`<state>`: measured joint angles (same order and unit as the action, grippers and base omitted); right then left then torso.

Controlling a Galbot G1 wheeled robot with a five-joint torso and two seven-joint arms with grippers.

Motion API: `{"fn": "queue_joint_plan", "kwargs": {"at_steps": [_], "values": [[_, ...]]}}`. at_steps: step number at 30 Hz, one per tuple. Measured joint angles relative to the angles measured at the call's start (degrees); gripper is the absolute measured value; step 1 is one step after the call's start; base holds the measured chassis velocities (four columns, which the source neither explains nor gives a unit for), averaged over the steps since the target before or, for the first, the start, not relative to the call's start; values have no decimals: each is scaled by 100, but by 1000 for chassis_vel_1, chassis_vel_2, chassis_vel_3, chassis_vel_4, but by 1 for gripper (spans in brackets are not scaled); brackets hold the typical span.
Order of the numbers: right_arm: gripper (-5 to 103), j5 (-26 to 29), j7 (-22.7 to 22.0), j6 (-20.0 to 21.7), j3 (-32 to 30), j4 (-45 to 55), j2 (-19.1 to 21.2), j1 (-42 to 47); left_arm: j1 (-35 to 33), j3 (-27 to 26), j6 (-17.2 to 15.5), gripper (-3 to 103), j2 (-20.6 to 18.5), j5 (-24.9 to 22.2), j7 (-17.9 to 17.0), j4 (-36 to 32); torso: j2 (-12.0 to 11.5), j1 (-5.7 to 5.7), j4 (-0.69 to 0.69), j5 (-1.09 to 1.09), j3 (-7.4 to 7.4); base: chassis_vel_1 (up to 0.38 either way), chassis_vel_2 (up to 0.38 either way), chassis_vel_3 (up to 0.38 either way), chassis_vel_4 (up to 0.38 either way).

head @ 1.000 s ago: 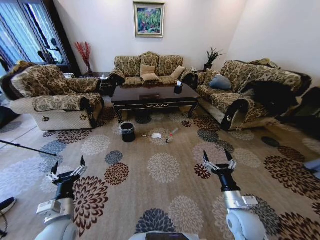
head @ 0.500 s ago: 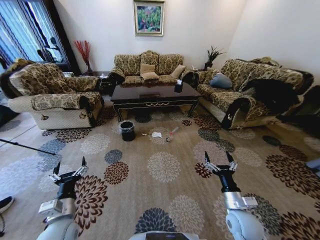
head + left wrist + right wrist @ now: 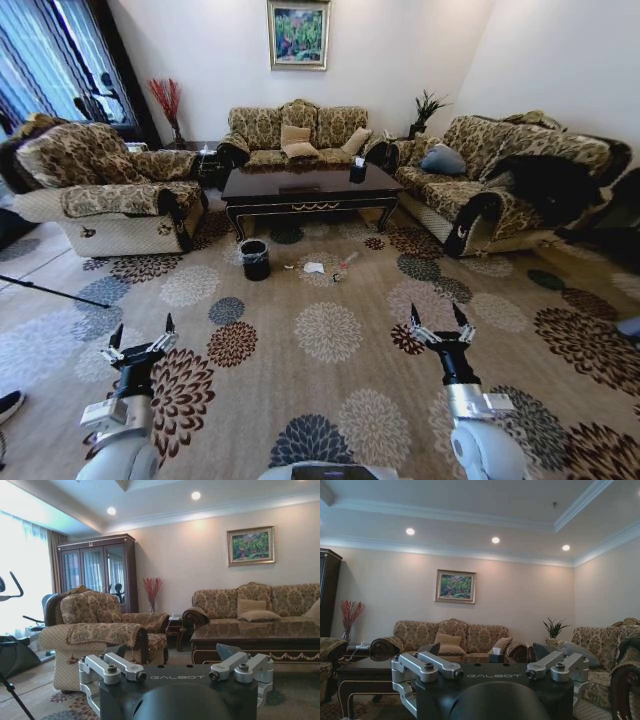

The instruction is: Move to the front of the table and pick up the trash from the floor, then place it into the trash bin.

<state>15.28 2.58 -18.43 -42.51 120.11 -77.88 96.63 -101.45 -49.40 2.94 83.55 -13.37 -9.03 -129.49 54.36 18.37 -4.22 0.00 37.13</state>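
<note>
Flowered carpet (image 3: 330, 330) runs to the table (image 3: 310, 190); trash (image 3: 313, 268) and trash bin (image 3: 255, 259) lie before it, much as before. Left gripper (image 3: 140, 335) and right gripper (image 3: 438, 322) hang spread, empty.

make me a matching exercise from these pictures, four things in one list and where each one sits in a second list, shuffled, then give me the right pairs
Things:
1. trash bin
2. crumpled white paper
3. tissue box
4. framed painting

Places:
A. on the wall above the far sofa
B. on the carpet in front of the table, to the right of the bin
C. on the carpet near the table's front left leg
D. on the tabletop, toward its right end

Pairs: 1-C, 2-B, 3-D, 4-A
</note>
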Motion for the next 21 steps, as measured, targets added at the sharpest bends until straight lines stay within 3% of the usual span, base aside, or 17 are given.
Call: {"fn": "queue_joint_plan", "kwargs": {"at_steps": [21], "values": [[100, -16, -199, -3, 10, -79, -81, -44, -3, 17, 106, 100, -31, 41, 99, 106, -501, -222, 0, 0, -279, 0, 0, 0, 0]]}}
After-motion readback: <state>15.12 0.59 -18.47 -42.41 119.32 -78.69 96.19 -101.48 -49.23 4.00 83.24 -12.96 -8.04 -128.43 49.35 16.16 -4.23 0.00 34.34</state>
